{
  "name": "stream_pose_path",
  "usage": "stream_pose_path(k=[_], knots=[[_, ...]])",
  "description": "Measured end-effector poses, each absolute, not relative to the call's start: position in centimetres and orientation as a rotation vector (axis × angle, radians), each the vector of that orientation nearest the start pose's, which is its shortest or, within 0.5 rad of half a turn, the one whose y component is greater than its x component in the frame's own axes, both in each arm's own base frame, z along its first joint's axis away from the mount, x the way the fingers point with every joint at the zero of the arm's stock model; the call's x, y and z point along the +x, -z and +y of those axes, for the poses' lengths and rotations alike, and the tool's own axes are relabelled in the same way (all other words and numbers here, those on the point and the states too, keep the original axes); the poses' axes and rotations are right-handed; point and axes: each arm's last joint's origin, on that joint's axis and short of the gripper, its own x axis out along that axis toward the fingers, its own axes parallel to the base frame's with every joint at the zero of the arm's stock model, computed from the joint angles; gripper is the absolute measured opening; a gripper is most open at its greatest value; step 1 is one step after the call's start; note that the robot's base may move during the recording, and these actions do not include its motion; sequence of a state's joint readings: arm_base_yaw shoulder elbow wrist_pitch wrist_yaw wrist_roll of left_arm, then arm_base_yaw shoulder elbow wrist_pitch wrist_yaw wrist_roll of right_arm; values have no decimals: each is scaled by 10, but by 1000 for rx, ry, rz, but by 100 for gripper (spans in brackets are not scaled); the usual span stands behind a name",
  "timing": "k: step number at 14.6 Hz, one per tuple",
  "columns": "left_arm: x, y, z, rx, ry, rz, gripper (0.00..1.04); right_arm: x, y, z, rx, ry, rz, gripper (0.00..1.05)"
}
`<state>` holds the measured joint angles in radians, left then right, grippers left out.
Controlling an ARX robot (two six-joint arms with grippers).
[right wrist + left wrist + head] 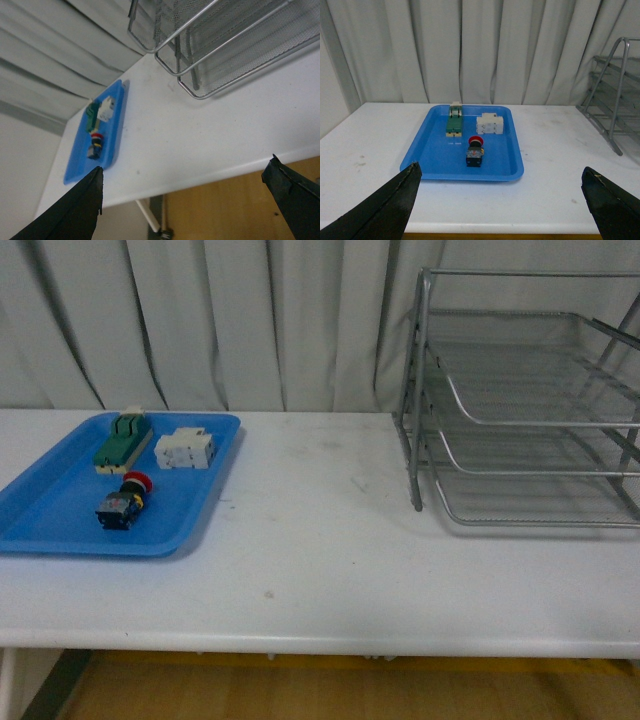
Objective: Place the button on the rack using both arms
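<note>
- White table point(320, 540): full width of front view, top scuffed and lightly marked, wood-tone floor below the front edge.
- Pale pleated curtain point(250, 320): hanging behind the table, wall to wall.
- Rack point(520, 370): silver wire-mesh letter rack, three tiers in a metal frame, standing at far R of table near the curtain, partly cut by the picture edge.
- Blue plastic tray point(60, 510): flat on table at far L, well apart from rack, bare tabletop between.
- Left gripper point(500, 172): seen only in left wrist view, two dark fingers point(390, 205) spread wide, released, nothing btwn them; above the table's near edge, pointing toward the tray.
- Right gripper point(186, 167): seen only in right wrist view, dark fingers point(75, 210) spread wide too, released and holding nothing; off the table's front edge, rack and tray both ahead of it.
- Green-topped block point(122, 440): in tray's back part, long axis running front-to-back.
- White block point(185, 450): in tray just R of the green one, not touching it.
- Button point(124, 502): in the tray, in front of both blocks, lying on its side, red cap toward the curtain, yellow ring behind cap, dark body toward the table's front edge; far from rack, untouched by either gripper.
</note>
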<state>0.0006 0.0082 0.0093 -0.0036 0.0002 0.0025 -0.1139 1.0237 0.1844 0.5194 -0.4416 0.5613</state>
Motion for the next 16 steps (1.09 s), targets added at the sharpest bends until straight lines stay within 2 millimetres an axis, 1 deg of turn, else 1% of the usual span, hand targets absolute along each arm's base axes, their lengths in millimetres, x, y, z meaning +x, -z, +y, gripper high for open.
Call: stream_pose_path(k=[1, 3, 5, 8, 11, 14, 15, 16], knots=[[98, -166, 0, 2, 0, 2, 98, 231, -145, -3, 890, -189, 331, 98], [98, -166, 0, 2, -1, 2, 98, 258, -122, 1, 1009, -151, 353, 98], [98, -166, 0, 2, 0, 2, 98, 287, -106, 8, 1095, -111, 367, 98], [98, -166, 0, 2, 0, 2, 98, 316, -88, 16, 1135, -78, 401, 98], [98, -166, 0, 2, 0, 2, 98, 346, -83, 20, 1154, -61, 400, 98], [98, -166, 0, 2, -1, 3, 98, 358, -81, 22, 1162, -49, 405, 98], [98, -166, 0, 2, -1, 2, 98, 379, -77, 23, 1171, -16, 411, 98], [98, -166, 0, 2, -1, 2, 98, 392, -73, 22, 1184, 12, 412, 98]])
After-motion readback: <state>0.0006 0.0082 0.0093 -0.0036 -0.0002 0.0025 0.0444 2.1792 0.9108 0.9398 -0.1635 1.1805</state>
